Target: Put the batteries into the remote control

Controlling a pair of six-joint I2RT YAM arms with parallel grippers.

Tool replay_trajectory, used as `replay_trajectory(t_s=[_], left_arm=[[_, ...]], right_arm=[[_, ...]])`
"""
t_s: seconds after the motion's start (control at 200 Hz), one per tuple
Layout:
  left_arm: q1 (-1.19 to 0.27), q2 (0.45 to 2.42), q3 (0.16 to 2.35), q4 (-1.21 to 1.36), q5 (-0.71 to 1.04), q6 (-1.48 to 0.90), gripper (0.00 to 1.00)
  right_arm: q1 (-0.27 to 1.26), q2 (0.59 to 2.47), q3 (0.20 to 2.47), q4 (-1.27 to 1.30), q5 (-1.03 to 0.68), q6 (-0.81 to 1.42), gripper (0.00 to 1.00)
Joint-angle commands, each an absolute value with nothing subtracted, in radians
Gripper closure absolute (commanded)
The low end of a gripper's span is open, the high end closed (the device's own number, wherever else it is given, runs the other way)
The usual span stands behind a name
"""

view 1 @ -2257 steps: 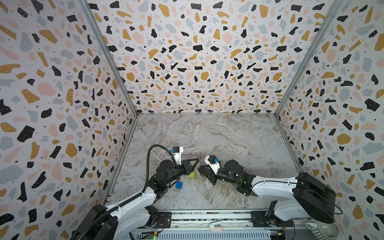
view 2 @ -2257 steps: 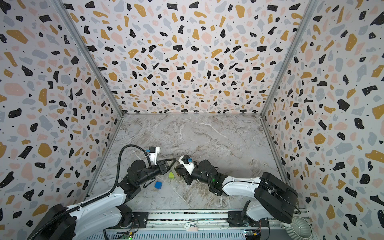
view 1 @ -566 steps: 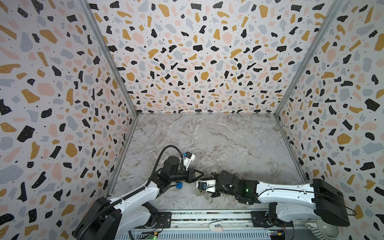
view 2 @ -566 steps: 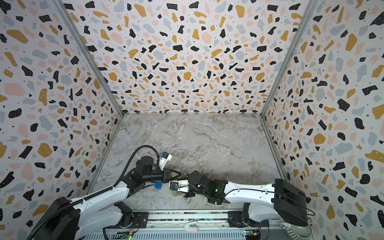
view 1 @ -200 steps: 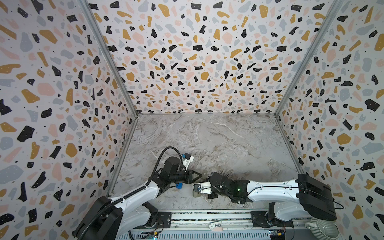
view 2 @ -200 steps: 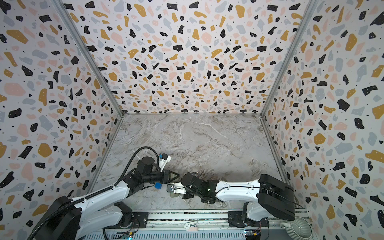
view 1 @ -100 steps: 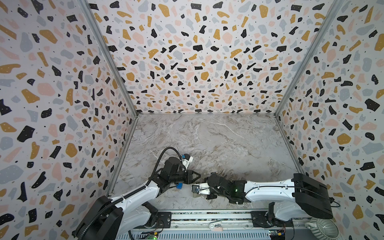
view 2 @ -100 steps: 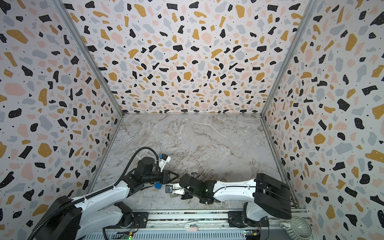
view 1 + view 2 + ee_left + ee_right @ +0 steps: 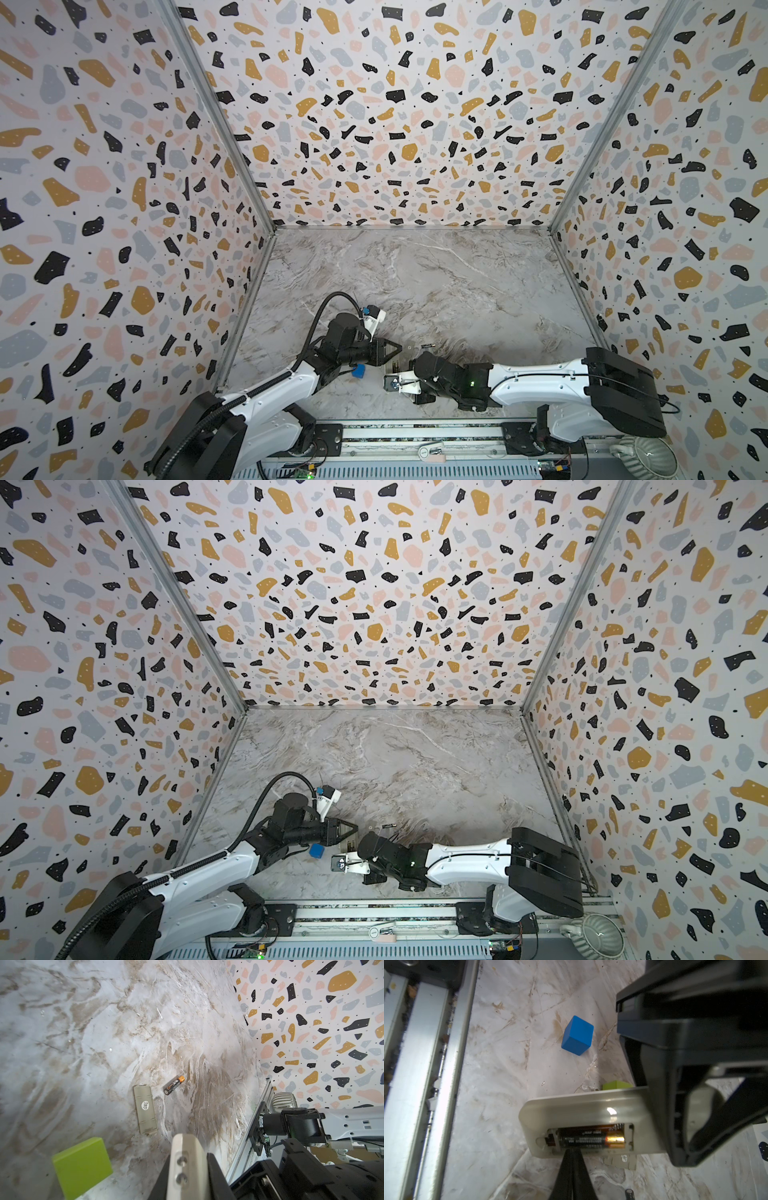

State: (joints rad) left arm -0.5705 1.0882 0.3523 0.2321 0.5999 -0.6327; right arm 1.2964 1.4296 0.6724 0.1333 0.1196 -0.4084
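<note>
My left gripper (image 9: 189,1169) is shut on the remote control (image 9: 583,1109), a white handset held on edge just above the table, its open battery recess facing the right wrist camera. One of the batteries (image 9: 591,1140) lies in that recess, gold end toward the left gripper. My right gripper (image 9: 572,1153) is shut, its tips pressed against this battery's side. A second battery (image 9: 174,1085) lies loose on the table, seen in both top views (image 9: 427,345) (image 9: 388,825). In the top views the left gripper (image 9: 390,353) meets the right wrist near the front.
The grey battery cover (image 9: 145,1109) lies flat on the table by the loose battery. A green cube (image 9: 82,1164) and a blue cube (image 9: 577,1035) (image 9: 358,370) sit close to the remote. The metal rail (image 9: 415,432) runs along the front edge; a ribbed pot (image 9: 640,457) stands at the front right.
The right gripper's jaws have closed together, and the right arm has moved lower and toward the front. The left arm has moved lower with the remote.
</note>
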Motion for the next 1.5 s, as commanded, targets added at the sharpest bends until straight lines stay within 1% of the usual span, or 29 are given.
replay_trajectory(t_s=[0.0, 0.1, 0.235, 0.951, 1.496], left_arm=[[-0.575, 1.066, 0.379, 0.331, 0.675, -0.647, 1.0], [-0.575, 1.07, 0.379, 0.33, 0.677, -0.647, 1.0], [-0.575, 1.069, 0.378, 0.329, 0.677, -0.647, 1.0], [-0.575, 1.075, 0.379, 0.33, 0.681, -0.649, 1.0], [-0.575, 1.074, 0.379, 0.334, 0.689, -0.653, 1.0]], right_arm=[[1.268, 1.342, 0.658, 0.108, 0.097, -0.349, 0.92], [1.253, 1.274, 0.638, 0.123, 0.081, -0.342, 0.93], [1.248, 1.242, 0.636, 0.131, 0.063, -0.354, 1.0], [1.243, 1.33, 0.666, 0.188, 0.014, -0.368, 1.0], [1.216, 1.426, 0.716, 0.161, 0.079, -0.304, 1.0]])
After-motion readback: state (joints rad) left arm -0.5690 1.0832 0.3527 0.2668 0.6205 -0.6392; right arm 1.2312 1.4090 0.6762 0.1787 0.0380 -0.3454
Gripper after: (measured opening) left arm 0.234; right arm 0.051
